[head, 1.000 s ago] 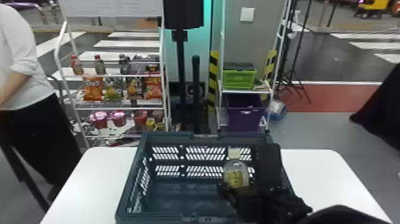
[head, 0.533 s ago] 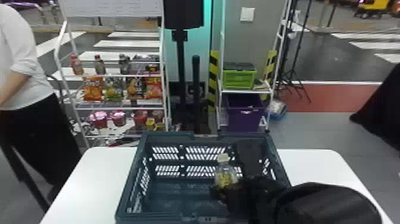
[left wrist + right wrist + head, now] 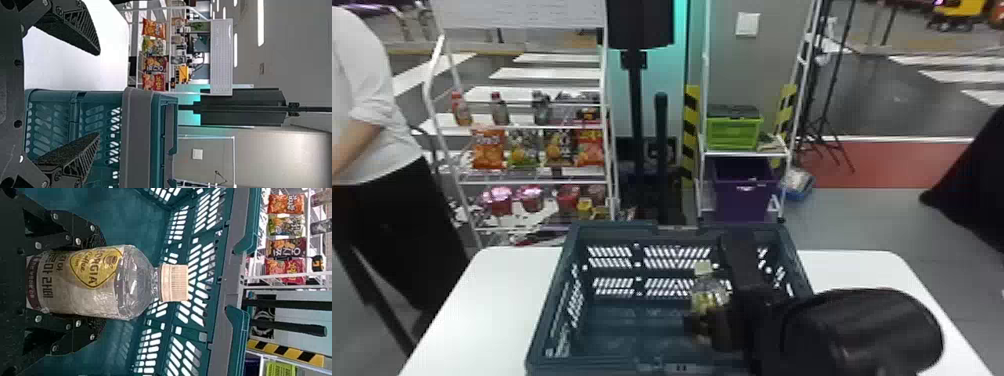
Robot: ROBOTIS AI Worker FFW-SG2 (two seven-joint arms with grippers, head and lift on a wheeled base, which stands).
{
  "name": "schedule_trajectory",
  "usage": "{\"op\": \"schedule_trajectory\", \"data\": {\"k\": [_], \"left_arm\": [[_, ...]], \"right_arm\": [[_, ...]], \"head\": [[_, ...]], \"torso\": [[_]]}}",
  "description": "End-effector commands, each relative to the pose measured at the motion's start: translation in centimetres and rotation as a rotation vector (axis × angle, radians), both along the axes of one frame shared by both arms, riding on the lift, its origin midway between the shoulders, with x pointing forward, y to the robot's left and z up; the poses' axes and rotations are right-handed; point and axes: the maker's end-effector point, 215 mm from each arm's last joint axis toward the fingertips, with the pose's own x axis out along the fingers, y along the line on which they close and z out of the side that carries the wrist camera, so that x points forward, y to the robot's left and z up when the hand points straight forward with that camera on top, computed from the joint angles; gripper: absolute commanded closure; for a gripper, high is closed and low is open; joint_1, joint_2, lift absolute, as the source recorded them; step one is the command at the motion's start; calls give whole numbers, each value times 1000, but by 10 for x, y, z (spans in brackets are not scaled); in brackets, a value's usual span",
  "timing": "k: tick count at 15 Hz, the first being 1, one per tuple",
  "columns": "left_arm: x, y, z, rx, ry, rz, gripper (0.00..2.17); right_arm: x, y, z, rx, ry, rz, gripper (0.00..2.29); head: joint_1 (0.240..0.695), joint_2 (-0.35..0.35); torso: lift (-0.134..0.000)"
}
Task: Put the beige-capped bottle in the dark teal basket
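Inside the dark teal basket (image 3: pixel 677 229) on the table, toward its right side, my right gripper (image 3: pixel 712 325) holds the beige-capped bottle (image 3: pixel 709 295) nearly upright. In the right wrist view the bottle (image 3: pixel 98 282) is clasped on both sides by my right gripper (image 3: pixel 98 282), its beige cap facing the basket's slotted wall (image 3: pixel 211 266). The basket floor shows around it; whether the bottle's base touches it I cannot tell. My left gripper (image 3: pixel 98 94) stands open and empty beside the basket (image 3: pixel 137 137), as the left wrist view shows.
The white table (image 3: pixel 497 300) extends on both sides of the basket. Beyond it stand a snack rack (image 3: pixel 532 180) and a shelf with a green crate (image 3: pixel 734 132) and a purple bin (image 3: pixel 744 190). The right arm crosses the basket's right rim.
My right gripper and the bottle have shifted left and lower within the basket. More of the right forearm shows over the right rim.
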Motion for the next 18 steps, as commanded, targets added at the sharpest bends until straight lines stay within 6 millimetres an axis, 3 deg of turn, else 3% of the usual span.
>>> {"op": "schedule_trajectory", "data": {"k": [1,3,5,6,11,14,17,18], "left_arm": [[1,0,-1,1,2,0,161],[1,0,-1,1,4,0,161],[2,0,1,0,-1,0,161],[2,0,1,0,-1,0,161],[2,1,2,2,-2,-3,161],[2,2,4,0,-7,-4,161],[2,3,10,-5,-26,-2,161],[2,3,10,-5,-26,-2,161]], "right_arm": [[-8,-1,-8,-17,51,13,2057],[-10,-4,-10,-30,62,9,1382],[-10,-6,-11,-38,63,3,151],[-10,-6,-11,-38,63,1,49],[-5,-3,-2,-27,36,3,36],[-2,6,25,14,-48,4,33],[-12,17,64,124,-198,-12,33],[-12,9,76,151,-269,-27,33]], "head": [[499,0],[499,0],[499,0],[499,0],[499,0],[499,0],[499,0],[499,0]], "torso": [[0],[0],[0],[0],[0],[0],[0],[0]]}}
